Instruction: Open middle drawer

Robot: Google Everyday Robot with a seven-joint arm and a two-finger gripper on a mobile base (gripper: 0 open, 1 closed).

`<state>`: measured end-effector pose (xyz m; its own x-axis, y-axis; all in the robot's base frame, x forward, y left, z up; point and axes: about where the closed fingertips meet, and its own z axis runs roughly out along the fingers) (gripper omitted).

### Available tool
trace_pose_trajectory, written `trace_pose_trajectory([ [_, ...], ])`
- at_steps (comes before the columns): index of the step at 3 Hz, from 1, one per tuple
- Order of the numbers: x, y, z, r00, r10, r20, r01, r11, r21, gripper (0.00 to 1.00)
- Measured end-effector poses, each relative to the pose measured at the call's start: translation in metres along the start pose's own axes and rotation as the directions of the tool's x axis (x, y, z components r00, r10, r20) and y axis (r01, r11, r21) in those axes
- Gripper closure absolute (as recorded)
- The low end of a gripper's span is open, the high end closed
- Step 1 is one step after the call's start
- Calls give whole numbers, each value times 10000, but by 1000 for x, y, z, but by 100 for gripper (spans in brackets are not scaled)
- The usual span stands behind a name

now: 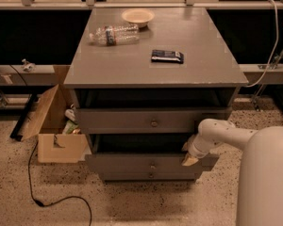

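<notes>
Gripper (187, 154) at right end of middle drawer (132, 164) front | drawer partly out | I cannot tell its grip state | bottle (114, 35) lying on cabinet top (132, 67), label unreadable

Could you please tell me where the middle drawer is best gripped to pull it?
Probably its top front edge, near the right end: the middle drawer is partly out, so that edge is exposed. The tool sits at the drawer's right front corner.

Smooth white rounded arm (222, 132), bulky white body (266, 182); tan-tipped hand (189, 158) at right end of middle drawer (132, 164).
</notes>
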<state>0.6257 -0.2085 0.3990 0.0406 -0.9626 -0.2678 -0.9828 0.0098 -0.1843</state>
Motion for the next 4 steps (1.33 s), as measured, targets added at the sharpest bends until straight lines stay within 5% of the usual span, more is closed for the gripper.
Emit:
trace_pose_trajectory([
  [3, 4, 35, -8, 9982, 326, 505, -334, 9993, 168, 97],
  [4, 4, 49, -11, 9950, 471, 881, -476, 9989, 34, 74],
])
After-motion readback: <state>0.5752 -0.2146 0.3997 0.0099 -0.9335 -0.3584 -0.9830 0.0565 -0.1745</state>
